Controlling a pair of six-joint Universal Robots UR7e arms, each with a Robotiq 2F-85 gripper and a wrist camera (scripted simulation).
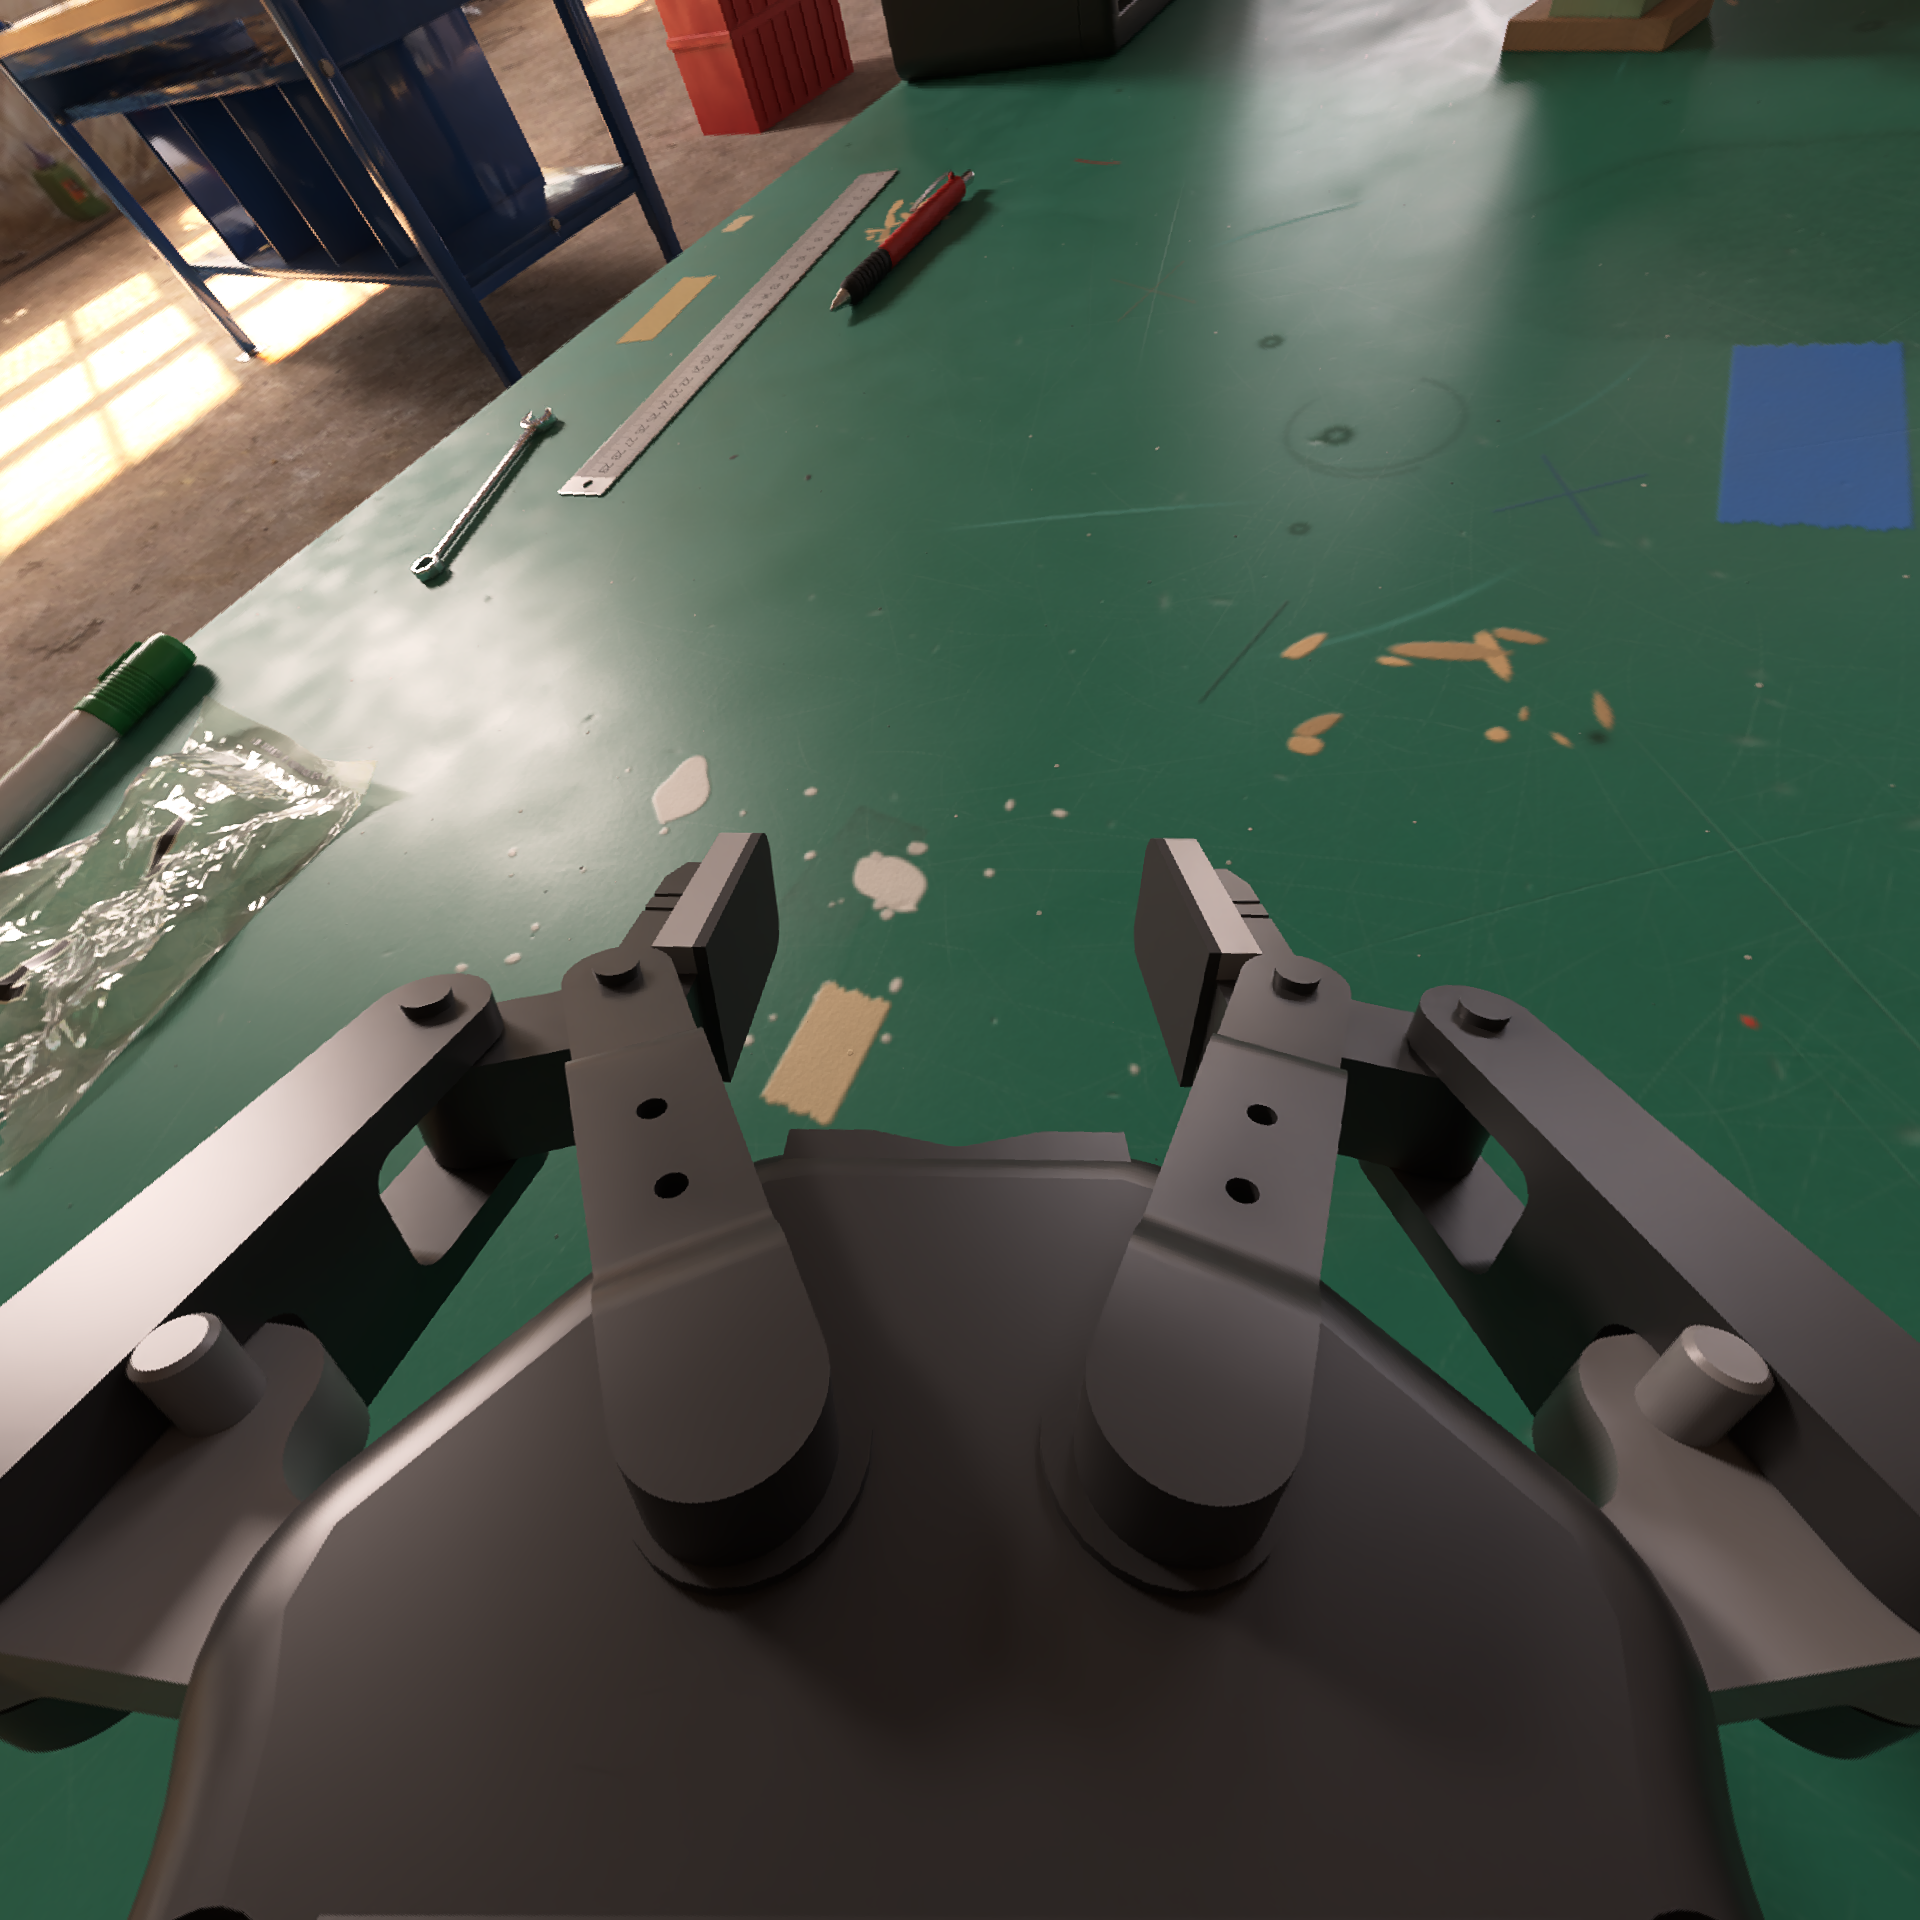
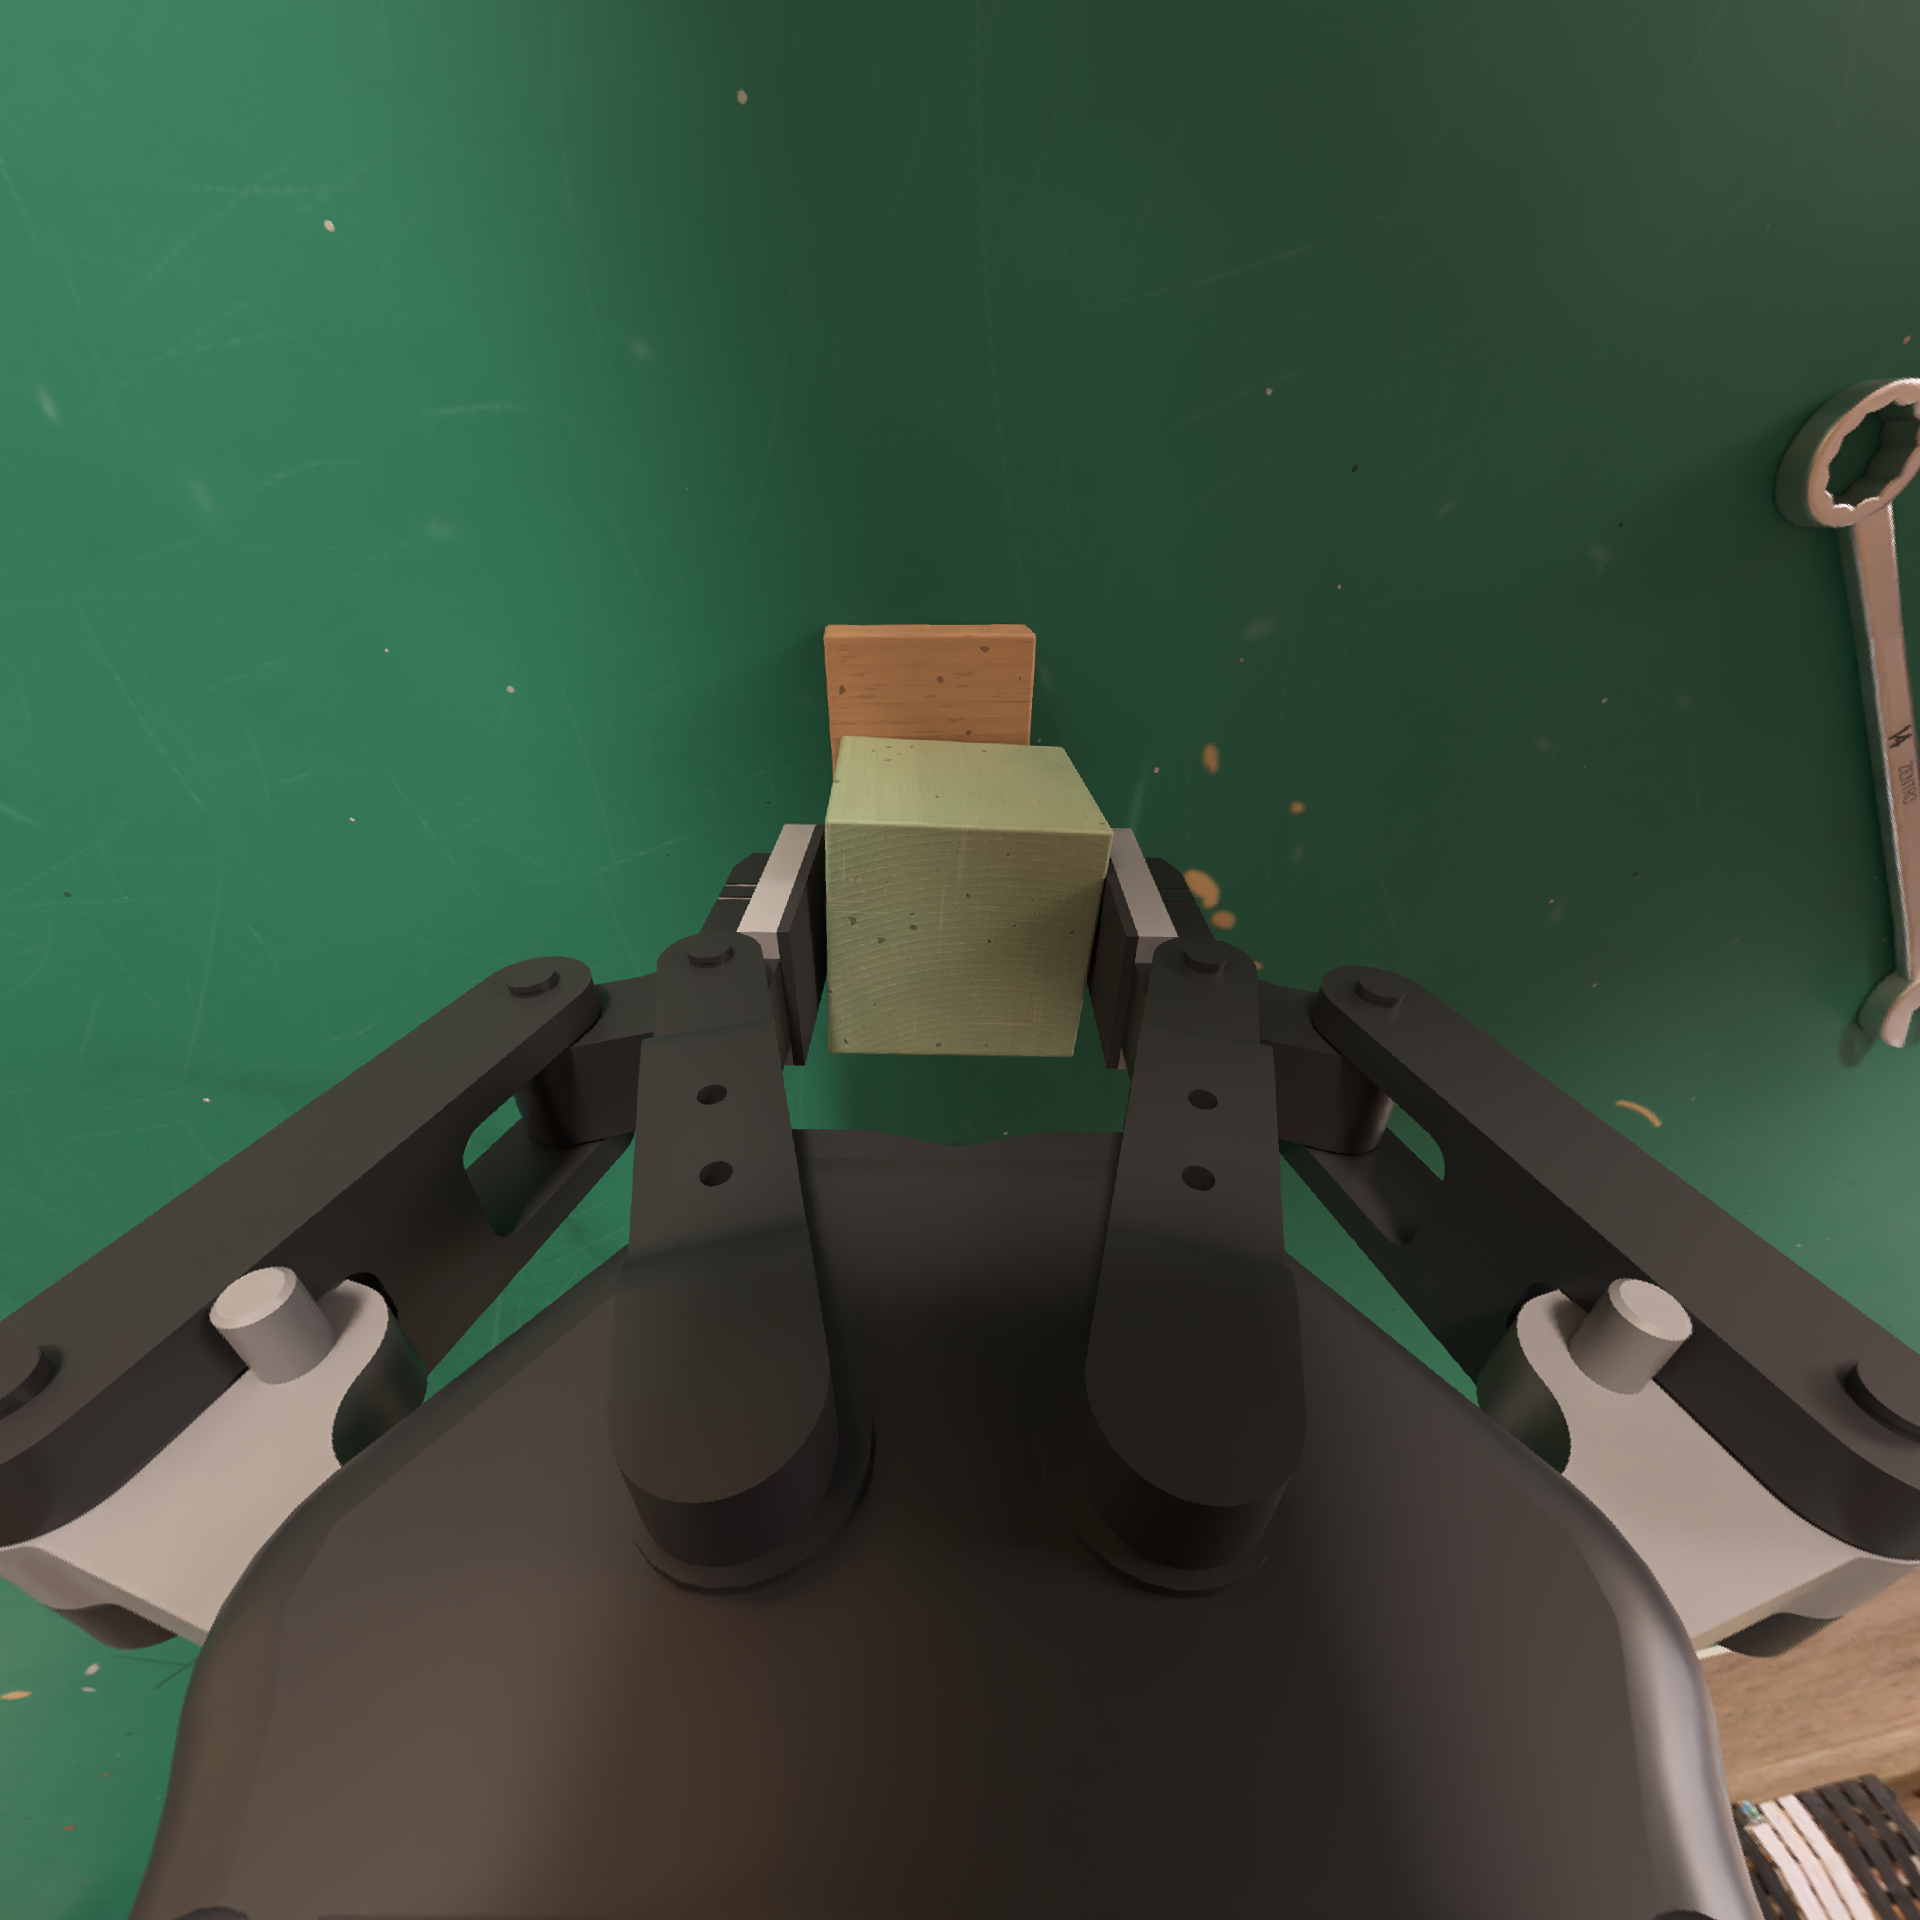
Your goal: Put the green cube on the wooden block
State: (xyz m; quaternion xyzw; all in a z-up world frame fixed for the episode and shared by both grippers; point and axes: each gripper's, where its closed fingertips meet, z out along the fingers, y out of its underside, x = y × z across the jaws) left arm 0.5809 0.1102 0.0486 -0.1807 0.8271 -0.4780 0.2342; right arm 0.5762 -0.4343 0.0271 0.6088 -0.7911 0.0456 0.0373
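Holding: the right claw (image 2: 961, 940) is gripping the green cube (image 2: 961, 899), one pad pressing on each side face, the cube sitting square between them.
Cube position: the right wrist view is showing it directly in front of the wooden block (image 2: 930, 681), hiding the block's near part; whether it is touching the block cannot be told.
Block position: it is lying on the green table (image 2: 416, 416), well in from any edge that is showing here; the left wrist view is catching what is probably the same block, cut off at the far right corner of its frame.
Left claw (image 1: 956, 951): its pads are standing wide apart with nothing between them, hovering over paint spots near the table's left edge, well apart from the work.
Step in hand, as a judgement: carrying the cube over the block and lowering it.
Doing it well: centring the cube over the block's top face, keeping its underside level, descending slowly, and parting the pads only once it is resting flat.
Risk: releasing early or off-centre is likely tipping the cube off an edge.
Nearby: a wrench (image 2: 1870, 707) is lying toward the right, clear of the path.
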